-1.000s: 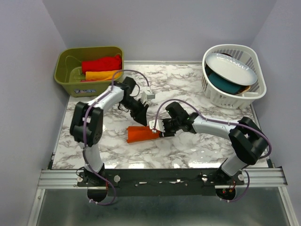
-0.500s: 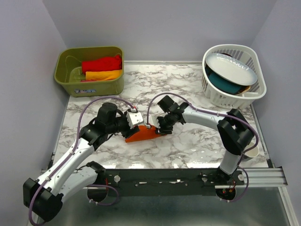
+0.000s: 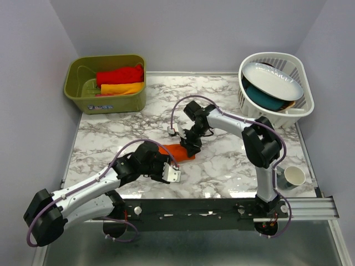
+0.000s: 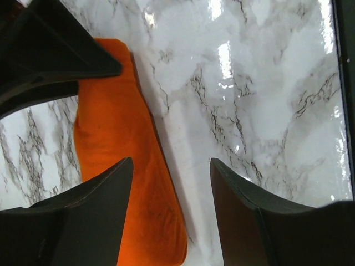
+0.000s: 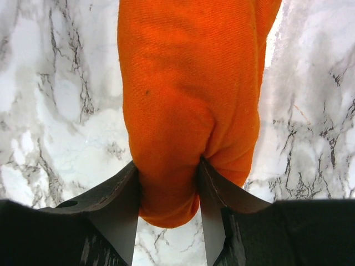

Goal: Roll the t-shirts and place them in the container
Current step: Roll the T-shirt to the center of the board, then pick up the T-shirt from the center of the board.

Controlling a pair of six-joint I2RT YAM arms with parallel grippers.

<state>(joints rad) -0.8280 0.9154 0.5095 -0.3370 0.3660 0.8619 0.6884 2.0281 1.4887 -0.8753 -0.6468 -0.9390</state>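
A vivid orange t-shirt, rolled into a short bundle, lies on the marble table near the middle. My right gripper reaches it from the far right side. In the right wrist view the right gripper is part open around the end of the orange roll. My left gripper hovers at the roll's near side. Seen from the left wrist, the left gripper is open, one finger above the orange cloth and the other over bare marble. A red t-shirt and a yellow-orange t-shirt lie in the green bin.
A white basket with white and teal dishes stands at the back right. A white cup sits near the right arm's base. The green bin is at the back left. The right arm's dark fingers show at the upper left of the left wrist view.
The left arm swung from the far side of the roll down to its near side and its jaws spread wider. The right gripper stayed almost in place at the orange roll.
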